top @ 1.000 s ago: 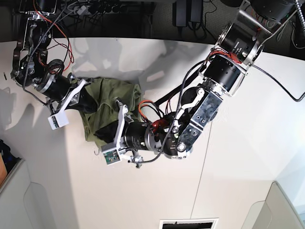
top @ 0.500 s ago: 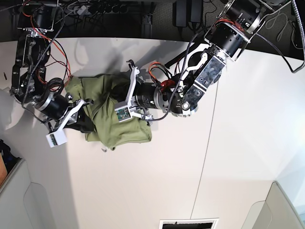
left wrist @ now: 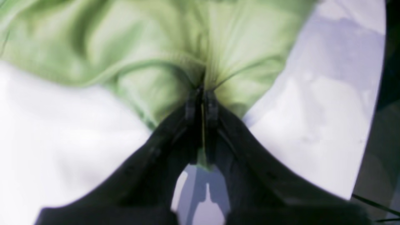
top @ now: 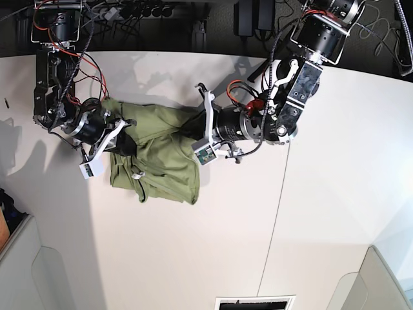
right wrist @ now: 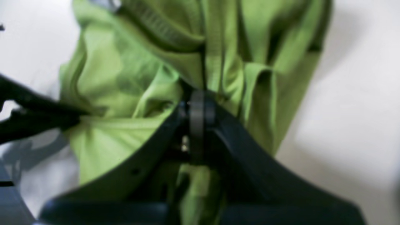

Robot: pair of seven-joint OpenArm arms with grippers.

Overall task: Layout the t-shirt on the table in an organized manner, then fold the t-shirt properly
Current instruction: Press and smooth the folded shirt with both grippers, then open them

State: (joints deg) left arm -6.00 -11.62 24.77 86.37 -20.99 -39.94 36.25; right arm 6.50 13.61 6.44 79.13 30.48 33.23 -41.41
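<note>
**Gripping olive shirt with both tools, cloth bunched on the worktop**

Looking through the left wrist camera first, nearest thing to me: the left tool (left wrist: 202, 103) has its two black fingers pressed nearly together, with a thin strip of green fabric caught between them. The t-shirt (left wrist: 150, 56) fans out from that pinch in tight radiating creases. White worktop (left wrist: 56, 131) shows on either side of the fingers. The view is blurred, so I cannot make out which hem or edge is pinched.

Right wrist camera: the right tool (right wrist: 197, 107) is clamped fully together, and shirt folds lie against and around the tips. A ribbed band of the shirt, likely the collar, runs across the upper part of this view. Whether cloth sits inside the clamp I cannot tell for certain; fabric drapes over both sides of it. A dark arm part enters from the view's left edge, touching the cloth.

Base view, farther off: the shirt (top: 161, 155) lies crumpled, not spread, on the worktop's (top: 193, 258) upper left area, well apart from the dark seam running down the panel. The right tool (top: 126, 139) meets its left side, the left tool (top: 187, 129) its upper right edge.
</note>
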